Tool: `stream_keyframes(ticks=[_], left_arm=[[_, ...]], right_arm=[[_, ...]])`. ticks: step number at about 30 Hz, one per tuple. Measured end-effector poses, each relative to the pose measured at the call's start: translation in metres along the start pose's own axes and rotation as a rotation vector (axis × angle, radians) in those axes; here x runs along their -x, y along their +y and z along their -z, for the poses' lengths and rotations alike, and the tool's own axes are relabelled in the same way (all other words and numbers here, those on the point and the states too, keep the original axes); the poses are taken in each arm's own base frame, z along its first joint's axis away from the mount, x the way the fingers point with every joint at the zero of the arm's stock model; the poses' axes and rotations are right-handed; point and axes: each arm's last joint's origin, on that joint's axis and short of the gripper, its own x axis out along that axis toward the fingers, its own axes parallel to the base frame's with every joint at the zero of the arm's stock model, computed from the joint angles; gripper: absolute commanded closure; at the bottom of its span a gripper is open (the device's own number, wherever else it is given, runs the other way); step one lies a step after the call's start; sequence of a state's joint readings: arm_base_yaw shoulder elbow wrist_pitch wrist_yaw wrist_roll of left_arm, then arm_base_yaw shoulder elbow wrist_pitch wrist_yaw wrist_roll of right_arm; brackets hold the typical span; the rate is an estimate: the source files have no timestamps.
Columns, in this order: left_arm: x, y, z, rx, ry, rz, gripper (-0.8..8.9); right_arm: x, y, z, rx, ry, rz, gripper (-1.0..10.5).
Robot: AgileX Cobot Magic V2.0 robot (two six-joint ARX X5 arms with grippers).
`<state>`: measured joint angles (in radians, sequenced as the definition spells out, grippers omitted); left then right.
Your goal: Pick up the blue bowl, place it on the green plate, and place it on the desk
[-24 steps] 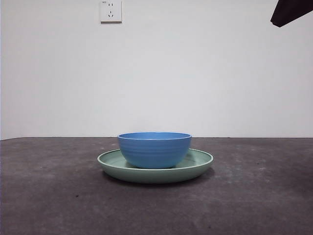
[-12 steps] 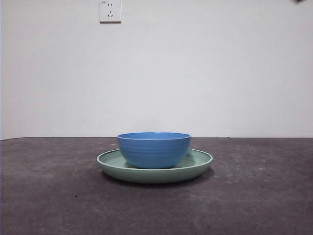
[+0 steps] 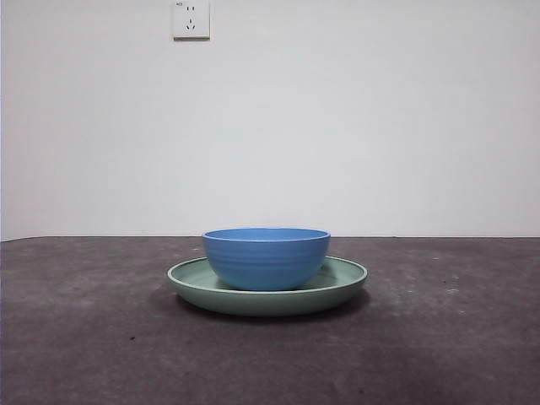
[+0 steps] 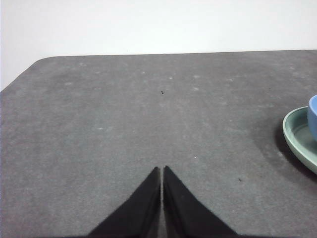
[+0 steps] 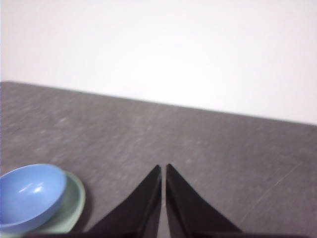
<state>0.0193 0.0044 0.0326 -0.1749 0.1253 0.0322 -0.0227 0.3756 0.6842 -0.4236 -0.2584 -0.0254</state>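
The blue bowl point(image 3: 266, 257) stands upright inside the green plate point(image 3: 342, 283), which rests on the dark desk point(image 3: 456, 337) at the middle of the front view. No arm shows in that view. My left gripper point(image 4: 162, 171) is shut and empty, held above bare desk with the green plate point(image 4: 297, 136) and a sliver of the blue bowl point(image 4: 313, 116) off to one side. Held well back from the blue bowl point(image 5: 30, 193) and green plate point(image 5: 72, 206), my right gripper point(image 5: 163, 168) is shut and empty too.
A white wall with a power socket point(image 3: 191, 18) stands behind the desk. The desk's rounded far corner point(image 4: 44, 60) shows in the left wrist view.
The dark arm tip at the front view's top right corner has drawn up and out of the picture. Bowl and plate have not moved.
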Motion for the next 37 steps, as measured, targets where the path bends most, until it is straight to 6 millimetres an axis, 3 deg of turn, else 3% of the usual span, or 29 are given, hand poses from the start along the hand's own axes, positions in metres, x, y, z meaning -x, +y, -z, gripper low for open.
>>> stream_keyframes(ticks=[6,10,14,22,37], left_arm=[[0.0,0.0,0.0,0.0,0.0,0.0,8.04],[0.0,0.0,0.0,0.0,0.0,0.0,8.04],[0.0,0.0,0.0,0.0,0.0,0.0,8.04],[0.0,0.0,0.0,0.0,0.0,0.0,8.04],[0.0,0.0,0.0,0.0,0.0,0.0,8.04]], right_arm=[[-0.007,-0.002,0.054,0.041,-0.146,0.038,9.4],[-0.016,-0.005,0.089,0.039,-0.155,0.085,9.4],[-0.019,-0.007,0.113,0.029,-0.147,0.149,9.4],[-0.025,-0.008,0.143,0.011,-0.099,0.179,9.4],[-0.028,-0.008,0.166,-0.043,0.044,0.174,9.4]])
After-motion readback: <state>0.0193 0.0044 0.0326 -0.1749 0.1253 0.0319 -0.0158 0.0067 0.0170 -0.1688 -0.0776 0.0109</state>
